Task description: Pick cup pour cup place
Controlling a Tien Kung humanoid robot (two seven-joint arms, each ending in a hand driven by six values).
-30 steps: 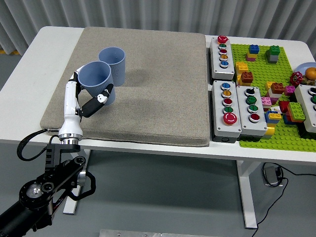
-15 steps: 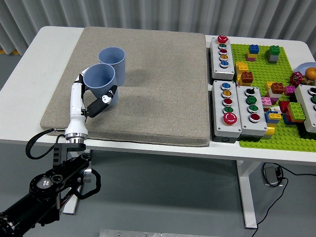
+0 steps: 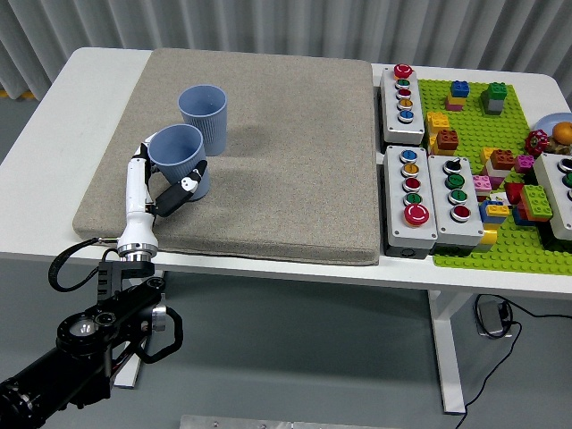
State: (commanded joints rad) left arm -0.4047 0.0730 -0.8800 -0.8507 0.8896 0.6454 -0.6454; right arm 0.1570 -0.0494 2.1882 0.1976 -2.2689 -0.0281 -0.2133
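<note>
Upright cup (image 3: 178,159), mouth up, in left hand's fingers (image 3: 186,186).

From my remote station I see a worktop (image 3: 54,116) with a mat (image 3: 268,134) lying over its left and middle part. Two cups stand on the mat's left side: the far cup (image 3: 204,119) behind, the near cup (image 3: 180,160) just in front of it and slightly left. My left robot hand (image 3: 165,183) wraps the near cup. Right of the mat sit three button boxes (image 3: 420,152), and right of those a baseplate (image 3: 500,232) carrying bricks.
</note>
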